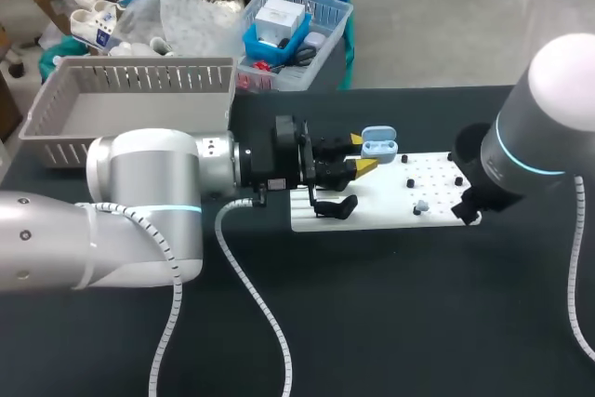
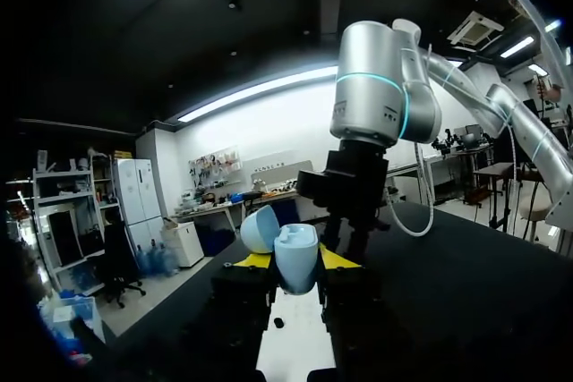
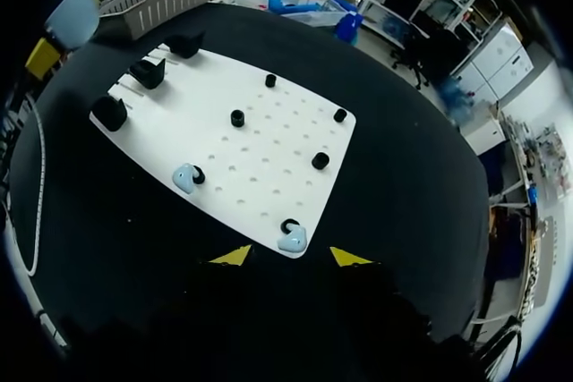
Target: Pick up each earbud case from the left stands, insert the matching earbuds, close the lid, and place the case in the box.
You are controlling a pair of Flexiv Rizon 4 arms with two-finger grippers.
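1. My left end effector point(image 1: 361, 153) is clenched on the earbud case point(image 1: 379, 145), with 1 yellow tip on each side of its body. It holds the case up off the white board point(image 3: 269, 131), over the board's stand end. The lid stands open and the cavity faces up.
2. My right end effector point(image 3: 291, 258) is released and grasps nothing. It hangs over the opposite end of the board, with its 2 tips spread.
3. The relation that matters is between that right end effector and the near earbud point(image 3: 292, 240). The earbud sits at the board's corner beside a black peg point(image 3: 288, 224), just ahead of the tips and roughly centred on the gap between them. I judge a short drop forward would bracket it.
4. A 2nd earbud point(image 3: 185, 177) lies farther in on the board, against another peg and well apart from the 1st.
5. The right arm is clearly the nearer one to both earbuds. The left arm is occupied with the case.
6. From the right end effector the case lies across the whole board, so a picked earbud must travel that length to reach it.
7. The box point(image 1: 56, 127) waits at the surface point(image 1: 418, 323) edge, behind the left arm.
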